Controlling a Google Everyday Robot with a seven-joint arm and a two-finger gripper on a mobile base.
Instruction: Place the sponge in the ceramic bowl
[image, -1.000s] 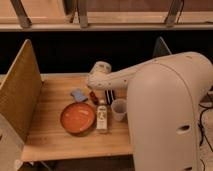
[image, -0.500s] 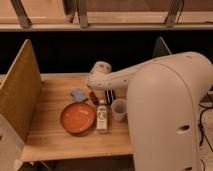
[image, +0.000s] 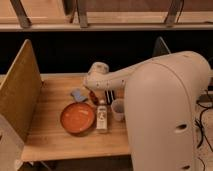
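Note:
The orange ceramic bowl (image: 77, 118) sits on the wooden table (image: 50, 140), left of centre. Just behind it, toward the far side, lies the small blue sponge (image: 78, 94). My white arm reaches in from the right, and its wrist, up behind the sponge and to the right, hides the gripper. Whether it touches the sponge cannot be seen. The bowl holds nothing.
A clear bottle with a light label (image: 102, 116) stands right of the bowl, and a pale cup (image: 118, 109) stands beside it. A tall tan panel (image: 19, 90) walls the table's left side. My large white body (image: 170, 110) fills the right.

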